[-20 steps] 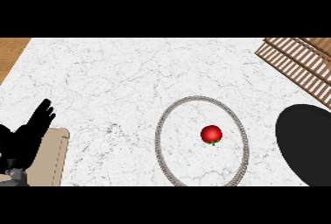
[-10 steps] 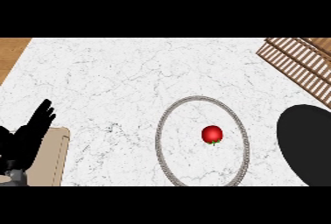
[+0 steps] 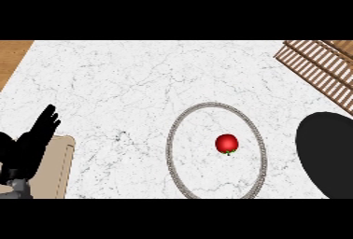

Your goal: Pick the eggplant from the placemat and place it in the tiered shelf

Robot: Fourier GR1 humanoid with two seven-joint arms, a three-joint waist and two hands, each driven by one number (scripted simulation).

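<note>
On the marble counter (image 3: 124, 84) lies an oval placemat (image 3: 258, 140) with a grey rim, and inside it, a little right of centre, sits a small round red fruit (image 3: 227, 143) with a green stem, touched by nothing. The slatted wooden shelf (image 3: 318, 63) stands at the far right corner, well apart from the mat, with nothing showing on its slats. The left hand (image 3: 31, 144) rests at the left edge, fingers straight and holding nothing, over a tan board (image 3: 52, 168); a black oval (image 3: 329, 154) lies just right of the placemat.
</note>
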